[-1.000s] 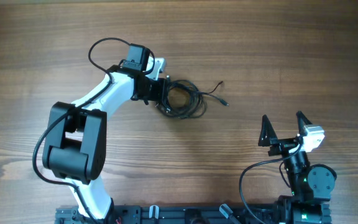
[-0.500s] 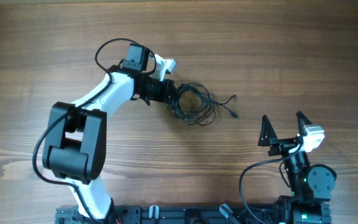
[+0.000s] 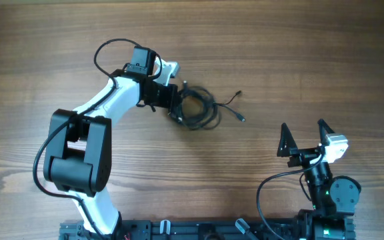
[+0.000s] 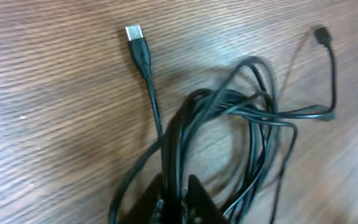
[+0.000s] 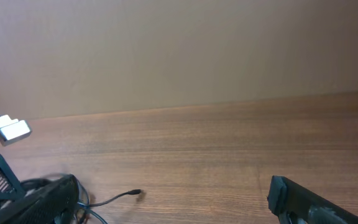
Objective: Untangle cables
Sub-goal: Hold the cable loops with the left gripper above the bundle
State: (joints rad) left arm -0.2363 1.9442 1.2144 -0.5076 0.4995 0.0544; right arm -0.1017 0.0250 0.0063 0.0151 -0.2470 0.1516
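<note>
Cables bunch on the desk; left end effector, nearly closed, pinches them, likely to drag the tangle apart; right end effector stands wide open, empty.

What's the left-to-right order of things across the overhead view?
Black boxy joint housing of the left arm → left gripper → tangled bundle of thin black cables → stray cable tail with a small plug end → right gripper, fingers pointing up the picture.
</note>
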